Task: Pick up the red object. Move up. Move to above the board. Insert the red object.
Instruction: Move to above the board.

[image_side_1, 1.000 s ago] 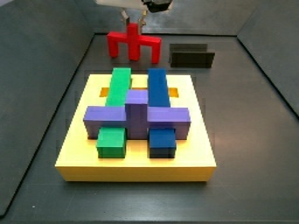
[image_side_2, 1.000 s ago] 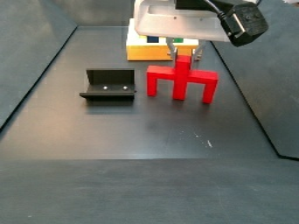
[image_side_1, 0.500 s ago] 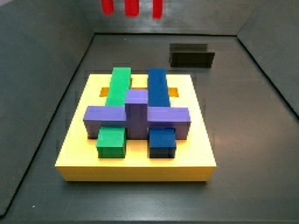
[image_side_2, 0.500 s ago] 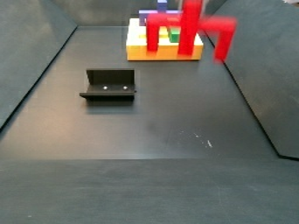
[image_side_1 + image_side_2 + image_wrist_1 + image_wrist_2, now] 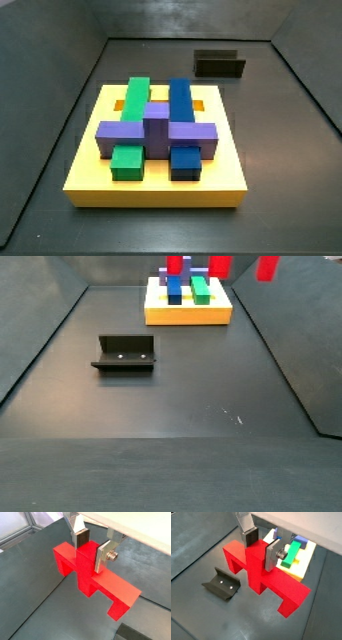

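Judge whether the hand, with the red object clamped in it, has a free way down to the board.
Probably yes. The hand holds the red object high above the floor, the board lies off to one side below it, and the fixture sits apart. Nothing visible stands between them.

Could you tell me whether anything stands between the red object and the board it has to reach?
Nothing visible does: the end effector holds the red object high above the floor, the board lies just beyond it, and the fixture sits off to one side.
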Robot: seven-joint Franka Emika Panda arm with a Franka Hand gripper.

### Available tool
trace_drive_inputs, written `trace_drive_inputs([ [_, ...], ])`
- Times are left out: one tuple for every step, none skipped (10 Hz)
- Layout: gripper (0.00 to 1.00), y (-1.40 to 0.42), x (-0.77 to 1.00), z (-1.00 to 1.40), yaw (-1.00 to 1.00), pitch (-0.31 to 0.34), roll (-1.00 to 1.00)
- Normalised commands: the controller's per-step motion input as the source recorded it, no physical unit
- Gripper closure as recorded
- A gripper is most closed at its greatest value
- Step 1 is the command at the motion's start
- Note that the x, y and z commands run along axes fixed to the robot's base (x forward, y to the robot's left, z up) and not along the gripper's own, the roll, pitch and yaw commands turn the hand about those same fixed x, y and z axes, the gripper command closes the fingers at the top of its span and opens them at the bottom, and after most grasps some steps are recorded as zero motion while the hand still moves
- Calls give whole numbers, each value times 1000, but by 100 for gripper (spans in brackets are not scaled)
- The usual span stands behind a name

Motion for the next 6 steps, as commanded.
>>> trace_drive_inputs([
  [100, -1400, 188, 200, 712, 210, 39],
  [100, -1400, 202, 206, 497, 190, 32],
  [100, -1400, 219, 207, 306, 164, -13],
  [100, -1400, 232, 206, 180, 149, 13],
  [100, -1400, 253, 214, 71, 137, 19],
  [100, -1400, 274, 225, 33, 137, 20],
])
